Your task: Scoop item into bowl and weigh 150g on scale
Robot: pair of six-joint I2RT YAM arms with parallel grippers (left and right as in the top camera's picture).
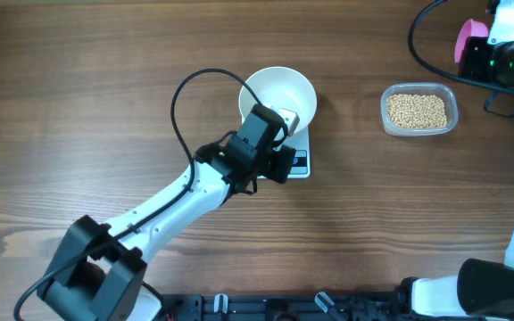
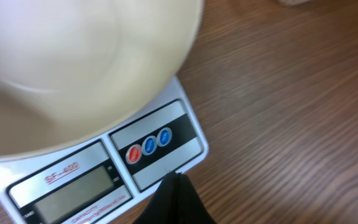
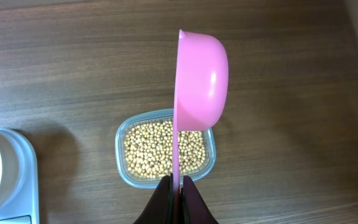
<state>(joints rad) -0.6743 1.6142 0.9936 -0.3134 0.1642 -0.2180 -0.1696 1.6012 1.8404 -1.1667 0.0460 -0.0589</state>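
Note:
The white bowl point(image 1: 277, 94) point(image 2: 73, 68) stands on the small white scale point(image 1: 303, 143) point(image 2: 160, 146), and no beans show in it. My left gripper point(image 1: 286, 163) point(image 2: 176, 177) is shut and holds nothing. Its tip hovers at the scale's front edge, just below the button panel. The beige beans point(image 1: 418, 110) point(image 3: 160, 146) fill a clear tub point(image 3: 122, 168) to the right. My right gripper point(image 1: 487, 43) point(image 3: 176, 179) is shut on the handle of a pink scoop point(image 1: 468, 40) point(image 3: 201, 81). The scoop is held on edge above the tub and looks empty.
Bare wooden table surrounds the scale and the tub. In the right wrist view the scale's corner point(image 3: 23, 162) shows at the far left. A black cable point(image 1: 190, 98) loops up from the left arm beside the bowl.

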